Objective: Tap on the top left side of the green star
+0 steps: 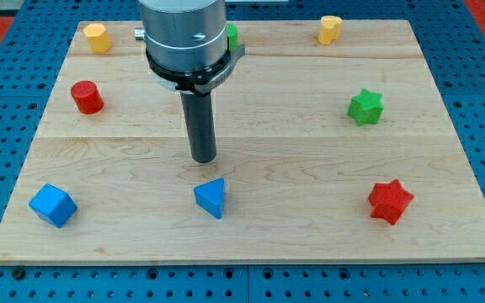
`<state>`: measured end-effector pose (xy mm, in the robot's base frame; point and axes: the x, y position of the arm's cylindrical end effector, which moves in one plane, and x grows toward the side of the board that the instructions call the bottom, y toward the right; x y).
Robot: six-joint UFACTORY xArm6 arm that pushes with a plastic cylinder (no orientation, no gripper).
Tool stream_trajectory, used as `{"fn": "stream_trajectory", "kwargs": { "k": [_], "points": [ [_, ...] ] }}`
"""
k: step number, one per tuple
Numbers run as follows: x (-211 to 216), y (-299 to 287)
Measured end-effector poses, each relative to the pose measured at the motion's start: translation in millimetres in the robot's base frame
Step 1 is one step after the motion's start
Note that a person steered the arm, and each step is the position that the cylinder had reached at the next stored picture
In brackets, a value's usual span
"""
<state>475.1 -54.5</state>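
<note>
Green star (365,107) sits well right of my upright tip (204,159).

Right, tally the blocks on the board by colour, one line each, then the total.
Yellow: 2
Red: 2
Green: 2, the green star and one partly hidden behind the arm
Blue: 2
Total: 8

The surface (310,160) is pale wood, smooth and matt, with faint grain lines running across. Under it lies a blue pegboard (7,278), perforated and slightly shiny. The green star (365,107), at three o'clock from my tip (204,158), looks like matt plastic. The rod is dark and matt; the housing (183,34) above it is grey, satin metal.
</note>
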Motion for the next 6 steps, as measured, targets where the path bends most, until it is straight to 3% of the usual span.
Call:
{"fn": "stream_trajectory", "kwargs": {
  "k": [3, 4, 5, 6],
  "points": [
    [-23.3, 32.0],
    [-64.2, 46.5],
    [-118.3, 95.3],
    [-140.6, 163.0]
  ]
}}
